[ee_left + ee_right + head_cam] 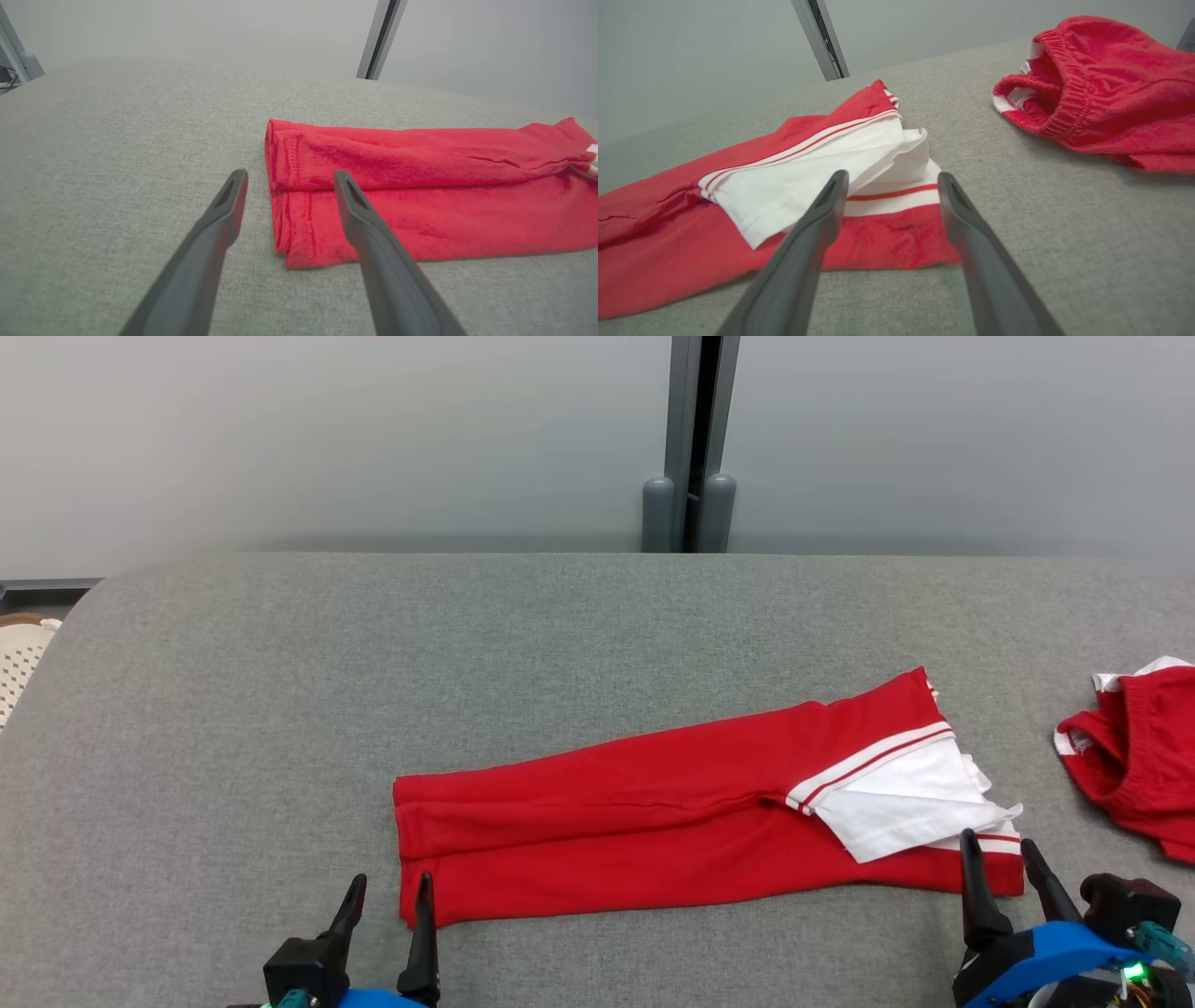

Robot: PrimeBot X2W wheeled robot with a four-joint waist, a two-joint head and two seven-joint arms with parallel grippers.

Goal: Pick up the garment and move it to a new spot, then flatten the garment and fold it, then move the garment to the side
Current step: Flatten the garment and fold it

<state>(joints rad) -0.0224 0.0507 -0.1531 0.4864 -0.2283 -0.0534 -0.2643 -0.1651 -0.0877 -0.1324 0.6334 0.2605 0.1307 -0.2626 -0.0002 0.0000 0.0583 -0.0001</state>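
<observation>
We find left claw (392, 879) and right claw (997, 840) apart and empty by near corners of the garment (653, 803); our judgement: pinch all layers evenly, lift together.

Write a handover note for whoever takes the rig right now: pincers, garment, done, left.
Both open and empty: left pincer at the red garment's near left corner, right pincer at its near right corner, by the white striped end.
It lies flat on the grey table, folded lengthwise into a long band.
Also: second red garment, crumpled further right, apart.
Done: flattened, lengthwise fold.
Left: probably an end-to-end fold, then move it aside.
</observation>
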